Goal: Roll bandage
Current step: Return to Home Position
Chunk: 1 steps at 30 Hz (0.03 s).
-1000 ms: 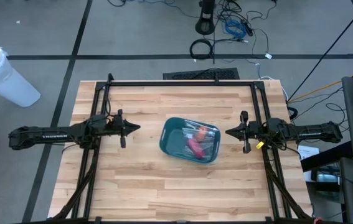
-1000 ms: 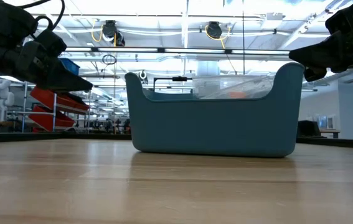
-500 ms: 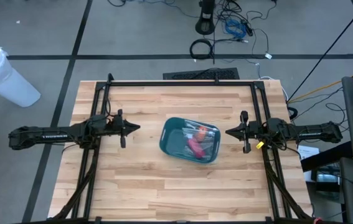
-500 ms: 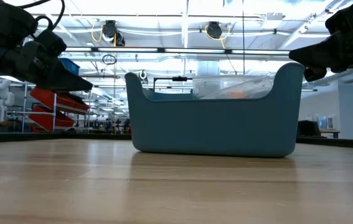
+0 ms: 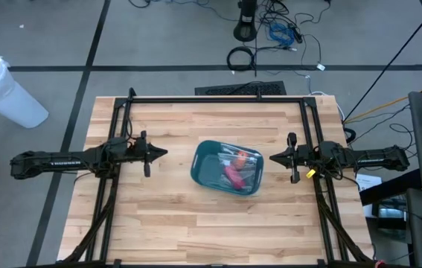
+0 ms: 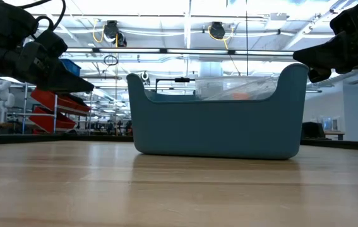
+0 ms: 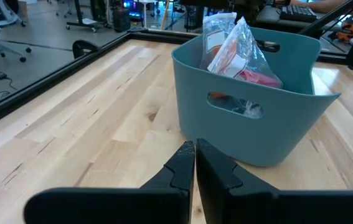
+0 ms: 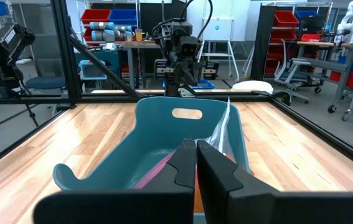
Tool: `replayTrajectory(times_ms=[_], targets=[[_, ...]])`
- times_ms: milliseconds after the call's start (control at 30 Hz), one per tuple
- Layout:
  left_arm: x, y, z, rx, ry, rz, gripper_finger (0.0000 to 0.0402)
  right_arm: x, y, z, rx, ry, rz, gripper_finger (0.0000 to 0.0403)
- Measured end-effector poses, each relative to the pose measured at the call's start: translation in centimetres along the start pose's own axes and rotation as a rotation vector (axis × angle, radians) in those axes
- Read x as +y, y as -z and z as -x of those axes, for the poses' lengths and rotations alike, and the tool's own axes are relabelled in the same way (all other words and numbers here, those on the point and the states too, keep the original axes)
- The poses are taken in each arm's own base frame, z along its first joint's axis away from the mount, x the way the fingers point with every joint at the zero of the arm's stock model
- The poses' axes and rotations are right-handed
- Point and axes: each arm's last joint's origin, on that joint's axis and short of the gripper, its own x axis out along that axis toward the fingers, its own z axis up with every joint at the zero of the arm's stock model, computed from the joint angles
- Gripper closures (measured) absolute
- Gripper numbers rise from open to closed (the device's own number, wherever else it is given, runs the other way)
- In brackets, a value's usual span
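Observation:
A teal bin [image 5: 227, 167] stands on its base at the middle of the wooden table [image 5: 158, 223]. Clear plastic bags [image 7: 235, 46] with pink and orange contents [image 5: 233, 175] lie inside it; no bandage can be told apart. My left gripper [image 5: 164, 153] hovers shut above the table, left of the bin, its fingers pointing at it. My right gripper [image 5: 272, 158] hovers shut on the bin's right side, also pointing at it. In the low view the bin [image 6: 220, 120] sits between the left gripper [image 6: 87, 85] and the right gripper [image 6: 298, 55]. Neither touches anything.
A black metal frame [image 5: 218, 100] runs along the table's far edge and down both sides under the arms. Bare wood lies in front of the bin toward the near edge and behind it. A white bucket [image 5: 2, 85] stands on the floor at far left.

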Motion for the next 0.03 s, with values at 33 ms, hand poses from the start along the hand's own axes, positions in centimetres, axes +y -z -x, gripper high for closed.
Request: replayTrajectory(times_ms=[33], targets=[[0.00, 0.00, 0.00, 0.000, 0.000, 0.000, 0.0379, 0.00, 0.00, 0.00, 0.000, 0.000, 0.000, 0.0403]])
